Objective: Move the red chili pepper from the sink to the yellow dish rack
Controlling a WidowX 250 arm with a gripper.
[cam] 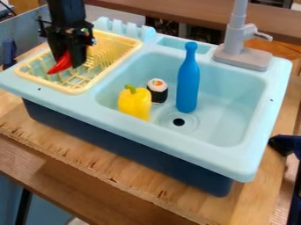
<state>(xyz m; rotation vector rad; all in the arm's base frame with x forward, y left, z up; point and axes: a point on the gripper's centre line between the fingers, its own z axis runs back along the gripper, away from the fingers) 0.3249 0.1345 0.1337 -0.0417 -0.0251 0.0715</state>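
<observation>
The black gripper (69,60) hangs down over the yellow dish rack (75,90) at the upper left, shut on a red object (59,64). That red object has a narrow end pointing down and to the left, low within the rack; its upper part is hidden by the gripper. In the light blue sink (226,105) stand a yellow bell pepper (134,103) with a green stem, a sushi roll (157,91) just behind it, and an upright blue bottle (188,81) to their right.
A grey faucet (235,41) rises at the sink's back right. Light blue upright slots (123,29) line the edge behind the rack. The sink unit rests on a wooden board (117,169), and a dark object (285,144) is at the right edge.
</observation>
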